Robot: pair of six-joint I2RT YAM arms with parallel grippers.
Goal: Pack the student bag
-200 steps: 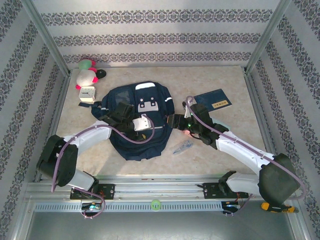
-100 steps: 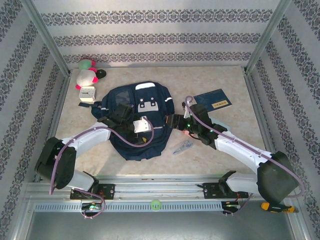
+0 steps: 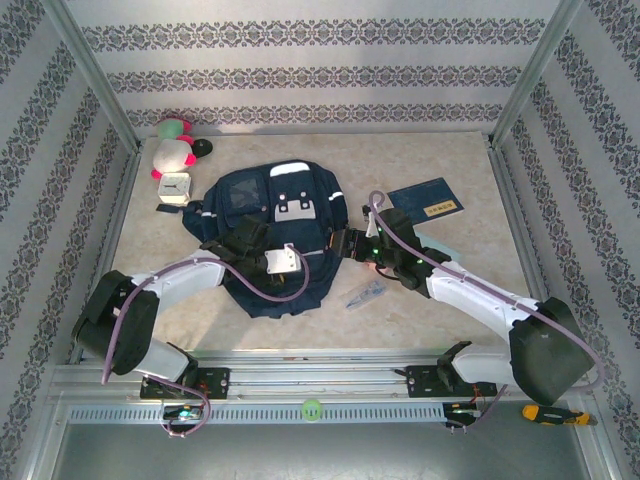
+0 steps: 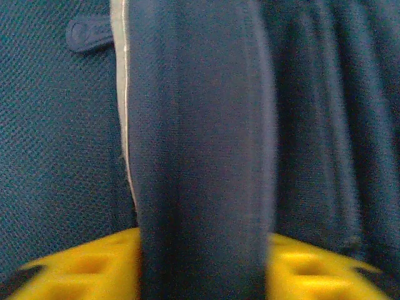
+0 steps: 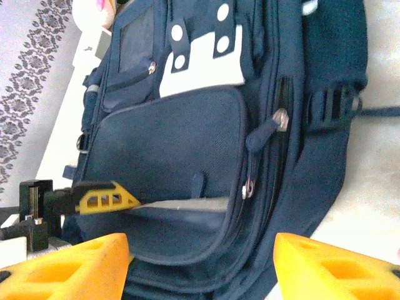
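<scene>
The large navy-blue woven-fabric student bag (image 3: 235, 200) lies flat, front up, in the middle of the beige marbled surface (image 3: 440, 150). Its light grey buckle patches (image 5: 206, 62) look smooth against the coarse cloth. The left end effector (image 4: 203, 265) is clamped on a fold of that cloth at the front pocket's pale-striped edge, with yellow ribbed fingers (image 5: 103, 199) on either side. The right end effector (image 3: 348, 243) hovers at the bag's right side, jaws spread and gripping nothing. Farther out lie a flat dark-blue booklet (image 3: 428, 200), a small white square clock (image 3: 175, 187) and a pink-and-white plush toy (image 3: 172, 150).
</scene>
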